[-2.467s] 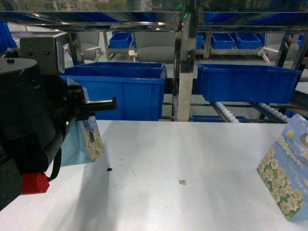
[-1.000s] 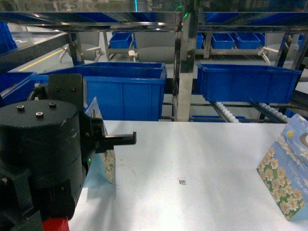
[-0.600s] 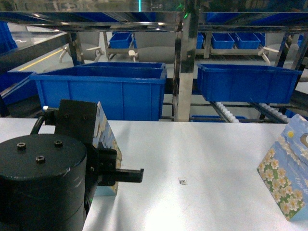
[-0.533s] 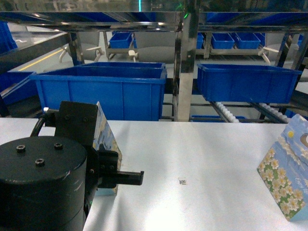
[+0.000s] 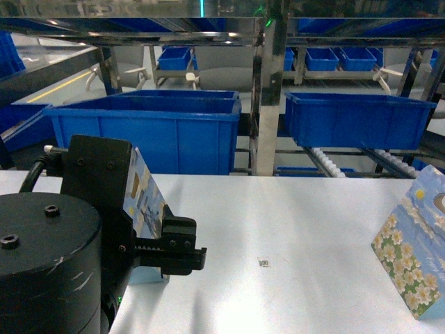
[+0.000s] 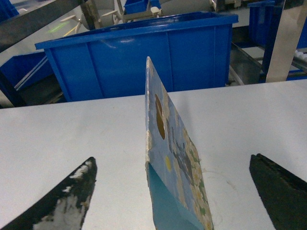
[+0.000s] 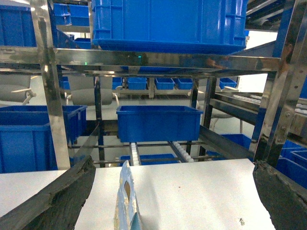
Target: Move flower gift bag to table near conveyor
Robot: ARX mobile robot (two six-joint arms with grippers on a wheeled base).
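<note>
A flower gift bag [image 5: 144,202], light blue with white daisies, stands upright on the white table [image 5: 306,223] at the left. In the left wrist view this gift bag [image 6: 169,158] is edge-on between the wide-apart fingers of my left gripper [image 6: 172,159], and neither finger touches it. My left gripper is open. A second flower gift bag [image 5: 411,254] stands at the table's right edge. My right gripper [image 7: 173,163] is open, with that bag [image 7: 125,199] nearer its left finger [image 7: 62,196]. Behind the table runs the conveyor [image 5: 325,161], with white rollers in a steel frame.
Large blue bins [image 5: 174,129] [image 5: 358,118] sit on the racking just past the table's far edge. A steel upright [image 5: 267,97] stands between them. A small square marker [image 5: 263,262] lies mid-table. My bulky left arm [image 5: 52,264] fills the lower left of the head view.
My left arm has carried the gift bag from the left edge inward and down onto the table. The left fingers have since spread apart and let go of the bag. The right bag has not moved.
</note>
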